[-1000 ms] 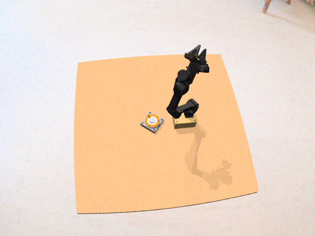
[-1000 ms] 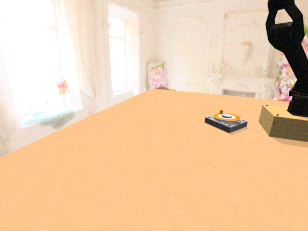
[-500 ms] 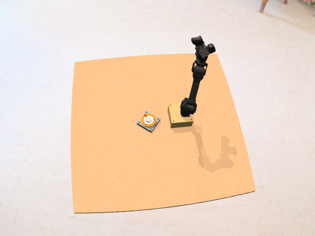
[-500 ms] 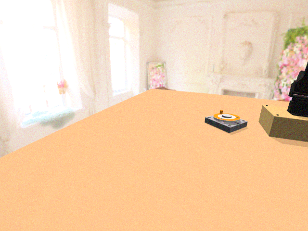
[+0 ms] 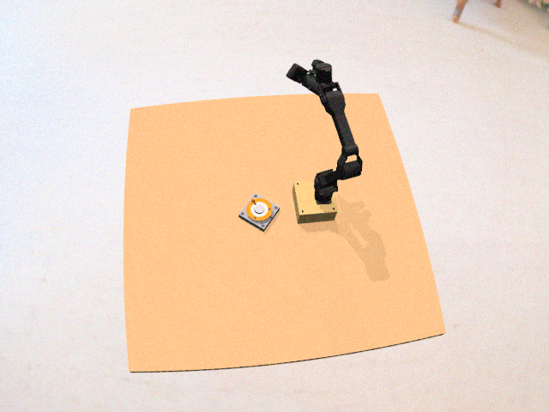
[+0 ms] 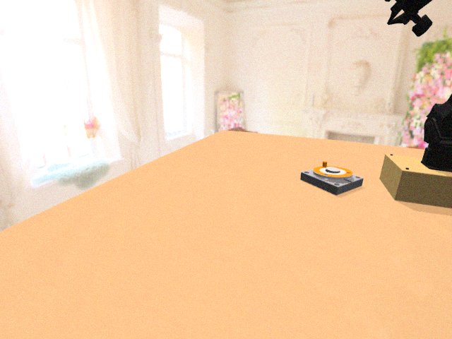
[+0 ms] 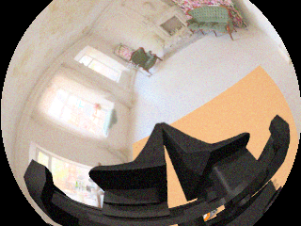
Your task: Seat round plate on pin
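Note:
The round orange and white plate (image 5: pixel 249 213) (image 6: pixel 318 170) sits around the grey post (image 5: pixel 259 208) (image 6: pixel 332 169) on the square grey base (image 5: pixel 252 222) (image 6: pixel 328 183). In the exterior view it stands slightly above the base, with a gap and shadow under its near side. Its orange tab (image 5: pixel 253 201) (image 6: pixel 324 164) stands up on the side away from the robot's mount. Small dark holes show in the plate; the pin cannot be made out for certain. My gripper (image 7: pixel 160 126) (image 6: pixel 389 23) is shut and empty, high in the air and far from the plate.
The arm rises from a tan block (image 5: pixel 316 217) (image 6: pixel 416 189) just right of the base in the top view. The arm (image 5: pixel 343 128) reaches toward the far edge of the orange table top (image 5: pixel 199 287) (image 6: pixel 182 255).

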Available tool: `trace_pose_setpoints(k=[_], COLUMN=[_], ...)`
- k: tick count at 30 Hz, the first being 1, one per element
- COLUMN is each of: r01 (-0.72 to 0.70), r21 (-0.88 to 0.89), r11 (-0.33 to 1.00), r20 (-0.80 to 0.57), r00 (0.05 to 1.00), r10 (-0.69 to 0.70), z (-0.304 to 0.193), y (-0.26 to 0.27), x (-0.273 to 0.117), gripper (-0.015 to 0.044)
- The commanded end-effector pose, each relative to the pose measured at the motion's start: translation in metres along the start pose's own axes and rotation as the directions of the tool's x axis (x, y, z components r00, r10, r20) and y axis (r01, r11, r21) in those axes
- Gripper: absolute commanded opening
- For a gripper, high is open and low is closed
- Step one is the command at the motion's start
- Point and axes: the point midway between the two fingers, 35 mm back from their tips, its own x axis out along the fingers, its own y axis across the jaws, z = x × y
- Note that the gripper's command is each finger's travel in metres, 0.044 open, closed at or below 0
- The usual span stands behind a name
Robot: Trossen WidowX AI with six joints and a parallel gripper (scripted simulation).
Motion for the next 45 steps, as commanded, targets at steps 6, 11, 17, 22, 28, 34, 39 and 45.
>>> trace_pose_setpoints(k=[6,11,17,22,28,34,39,45], r01=[-0.083,-0.179,-0.346,-0.581,-0.786,-0.875,-0.875,-0.875], r21=[-0.312,-0.452,-0.589,-0.640,-0.571,-0.477,-0.477,-0.477], r11=[0.947,0.874,0.731,0.502,0.236,0.079,0.079,0.079], r20=[-0.413,-0.567,-0.699,-0.768,-0.743,-0.692,-0.692,-0.692], r00=[0.909,0.814,0.671,0.507,0.374,0.319,0.319,0.318], r10=[-0.056,-0.127,-0.245,-0.392,-0.555,-0.648,-0.648,-0.648], z=[-0.138,-0.214,-0.306,-0.400,-0.472,-0.502,-0.506,-0.534], y=[0.010,0.010,0.001,-0.016,-0.051,-0.078,-0.081,-0.105], x=[0.068,0.079,0.070,0.039,-0.007,-0.035,-0.034,-0.022], gripper=[0.0000,0.0000,0.0000,0.0000,0.0000,0.0000,0.0000,0.0000])
